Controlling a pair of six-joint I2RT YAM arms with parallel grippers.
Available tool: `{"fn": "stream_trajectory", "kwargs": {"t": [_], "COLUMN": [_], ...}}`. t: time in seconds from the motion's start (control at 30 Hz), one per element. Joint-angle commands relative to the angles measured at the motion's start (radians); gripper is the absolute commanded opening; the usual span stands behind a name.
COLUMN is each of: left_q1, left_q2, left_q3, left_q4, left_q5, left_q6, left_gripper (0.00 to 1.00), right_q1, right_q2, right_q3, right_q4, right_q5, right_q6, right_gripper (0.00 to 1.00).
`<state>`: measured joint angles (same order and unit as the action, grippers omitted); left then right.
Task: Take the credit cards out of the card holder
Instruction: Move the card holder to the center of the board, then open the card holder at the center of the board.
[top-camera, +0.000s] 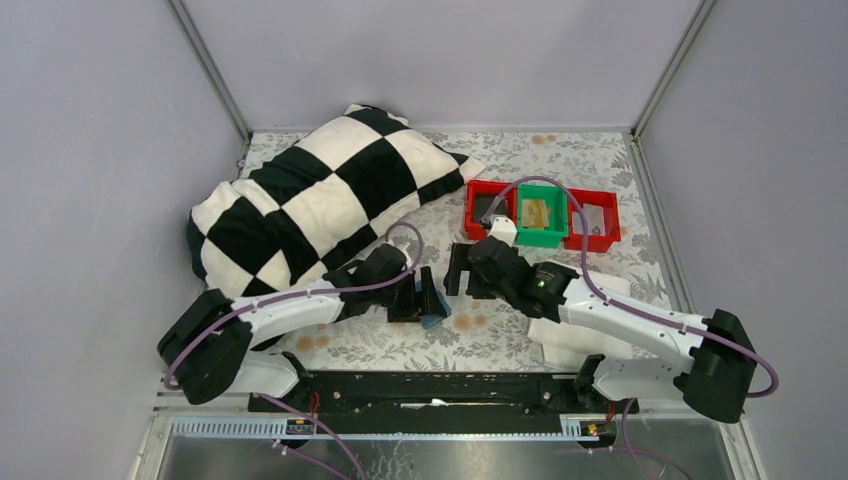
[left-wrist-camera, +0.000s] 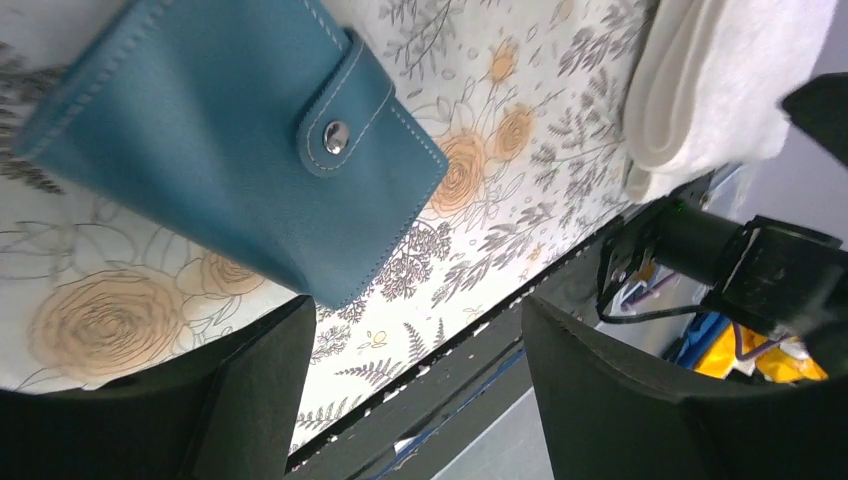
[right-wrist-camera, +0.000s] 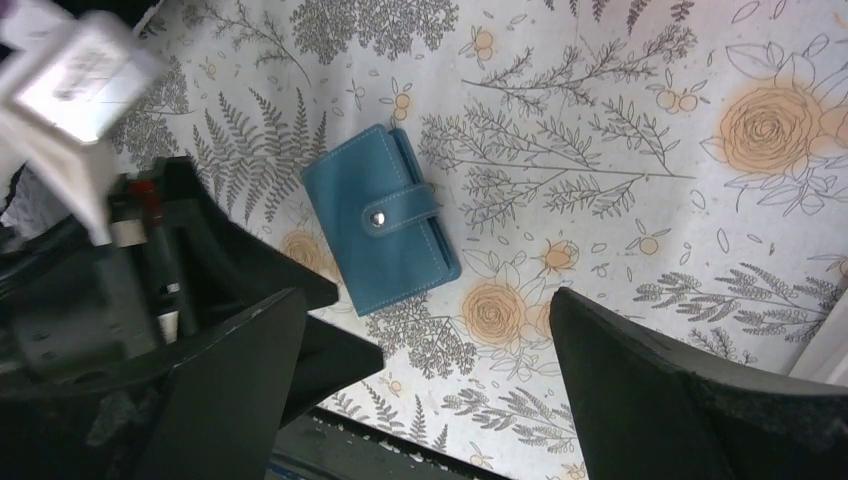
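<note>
The card holder (left-wrist-camera: 220, 150) is a small teal-blue wallet lying flat on the floral tablecloth, snapped shut by its tab (left-wrist-camera: 336, 137). It also shows in the right wrist view (right-wrist-camera: 380, 232) and from above (top-camera: 437, 318). No credit cards show; they are hidden inside the shut holder. My left gripper (left-wrist-camera: 415, 305) is open and empty, its fingers just short of the holder's near corner. My right gripper (right-wrist-camera: 425, 300) hovers higher, wide open and empty, with the holder beyond its left finger. From above, the left gripper (top-camera: 420, 300) and the right gripper (top-camera: 472, 280) sit close together.
A black-and-white checked pillow (top-camera: 320, 200) fills the back left. Two red bins (top-camera: 490, 205) (top-camera: 595, 222) flank a green bin (top-camera: 542, 218) at the back right. A folded white cloth (top-camera: 570, 335) lies under the right arm. The black rail (top-camera: 430, 390) marks the table's near edge.
</note>
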<state>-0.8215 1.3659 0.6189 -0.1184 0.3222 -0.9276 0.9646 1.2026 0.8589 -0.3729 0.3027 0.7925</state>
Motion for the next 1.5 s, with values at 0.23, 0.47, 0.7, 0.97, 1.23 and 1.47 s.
{"fn": "stream_trajectory", "kwargs": {"t": [0.23, 0.47, 0.7, 0.97, 1.23, 1.47], "left_q1": [0.189, 0.288, 0.303, 0.303, 0.304, 0.303], "left_q2": [-0.401, -0.462, -0.435, -0.424, -0.418, -0.414], "left_q3": [-0.054, -0.019, -0.029, -0.040, -0.059, -0.056], "left_q4": [-0.220, -0.483, -0.486, -0.456, -0.437, -0.434], "left_q5": [-0.154, -0.297, -0.277, -0.258, -0.250, -0.245], "left_q6": [-0.053, -0.080, -0.080, -0.074, -0.076, -0.071], "left_gripper": [0.79, 0.83, 0.85, 0.85, 0.85, 0.85], "right_q1": [0.028, 0.066, 0.085, 0.085, 0.084, 0.085], "right_q2": [0.206, 0.430, 0.555, 0.614, 0.577, 0.556], "right_q3": [0.130, 0.289, 0.337, 0.325, 0.303, 0.336], "right_q4": [0.039, -0.022, -0.007, -0.004, 0.007, 0.000], "right_q5": [-0.054, -0.173, -0.148, -0.062, -0.019, -0.007], "right_q6": [-0.212, -0.342, -0.334, -0.337, -0.346, -0.390], "right_gripper": [0.91, 0.63, 0.56, 0.49, 0.48, 0.47]}}
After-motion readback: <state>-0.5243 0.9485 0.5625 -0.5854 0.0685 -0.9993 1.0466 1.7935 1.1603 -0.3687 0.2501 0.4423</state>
